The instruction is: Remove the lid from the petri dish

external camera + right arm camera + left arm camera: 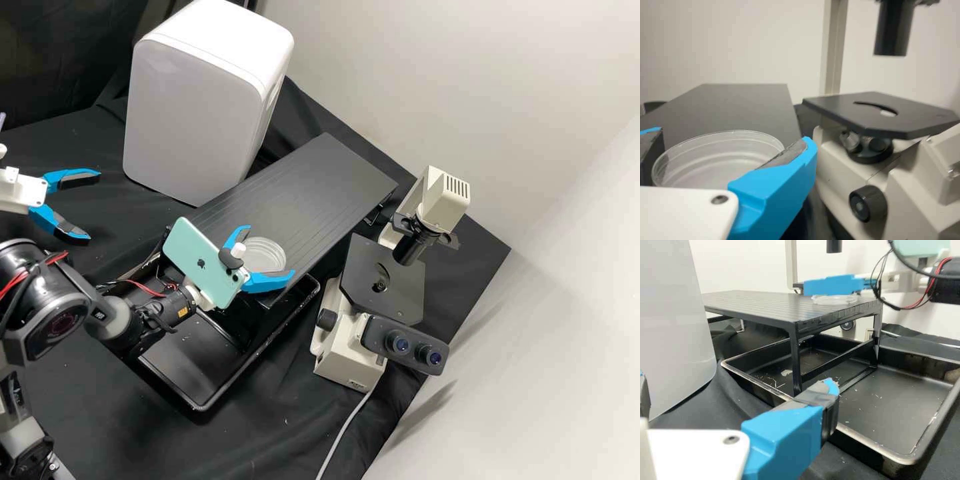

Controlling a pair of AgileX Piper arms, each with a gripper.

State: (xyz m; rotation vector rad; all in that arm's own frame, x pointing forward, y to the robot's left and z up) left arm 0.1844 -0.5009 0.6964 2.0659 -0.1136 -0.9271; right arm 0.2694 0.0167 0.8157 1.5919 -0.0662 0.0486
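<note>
A clear petri dish (265, 254) with its lid on rests at the near end of the black slatted shelf (313, 187). My right gripper (269, 253) is open and straddles the dish, one blue finger (782, 172) close against each side of the rim. From the right wrist the dish (715, 155) lies between those fingers, the gripper (729, 138) level with it. The left wrist view shows the dish (835, 300) flat on the shelf. My left gripper (92, 205) hangs open and empty at the far left of the bench; its own view has it (735, 384) low beside the tray.
The shelf stands in a shallow black tray (200, 373). A white boxy appliance (200, 100) stands behind the shelf's left end. A microscope (383, 300) stands right of the shelf, its stage (880, 112) close to the dish. A mint-green phone (203, 263) rides on the right wrist.
</note>
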